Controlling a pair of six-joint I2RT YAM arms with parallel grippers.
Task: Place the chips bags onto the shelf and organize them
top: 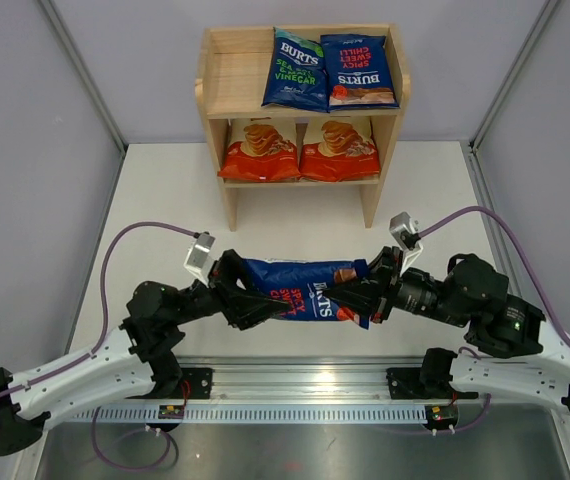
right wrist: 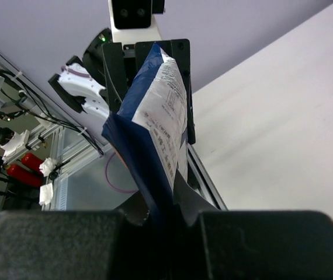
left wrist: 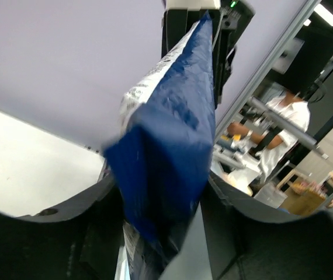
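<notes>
A dark blue Burts bag with red accents (top: 300,285) hangs above the table between both grippers. My left gripper (top: 253,300) is half open around its left end, and the bag (left wrist: 166,146) fills its jaws in the left wrist view. My right gripper (top: 353,293) is shut on its right edge, pinching the bag (right wrist: 155,128) thin. The wooden shelf (top: 210,80) stands at the back. Its top tier holds a green-lettered Burts bag (top: 295,70) and a red-accented Burts bag (top: 358,70) side by side. Its lower tier holds two Cassava Chips bags (top: 260,150) (top: 340,150).
The left part of the shelf's top tier (top: 235,75) is bare wood. White tabletop (top: 165,190) lies between the shelf and the arms. Grey walls close in both sides. A metal rail (top: 305,375) runs along the near edge.
</notes>
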